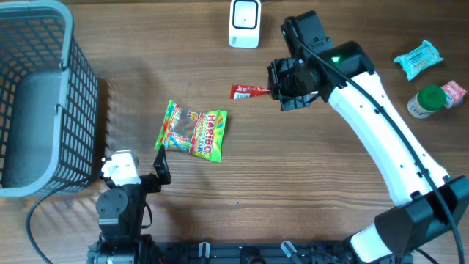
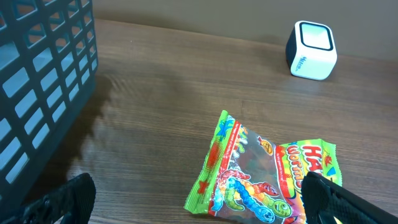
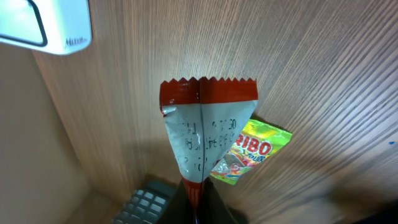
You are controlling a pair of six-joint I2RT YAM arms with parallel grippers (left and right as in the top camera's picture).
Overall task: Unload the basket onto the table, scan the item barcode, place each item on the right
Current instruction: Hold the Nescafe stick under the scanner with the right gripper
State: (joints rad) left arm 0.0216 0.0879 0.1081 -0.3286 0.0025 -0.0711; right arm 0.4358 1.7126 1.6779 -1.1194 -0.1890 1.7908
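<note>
Overhead: the right end effector [image 1: 274, 91] pinches one end of a small red sachet [image 1: 248, 91], held above the desk [image 1: 220, 205] just below the white barcode scanner [image 1: 245, 22], probably to present its code.

Left wrist: the left end effector [image 2: 196, 193] is spread wide and idle, facing a Haribo gummy bag [image 2: 261, 180] beside the grey basket [image 2: 37, 81].

Right wrist: the sachet's printed silver back faces the camera, with no legible barcode.

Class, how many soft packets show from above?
4. The Haribo bag lies mid-table; the red sachet is in the right gripper; a teal packet lies far right; a small pink packet sits beside the green-lidded bottle. The basket may hide more.
</note>
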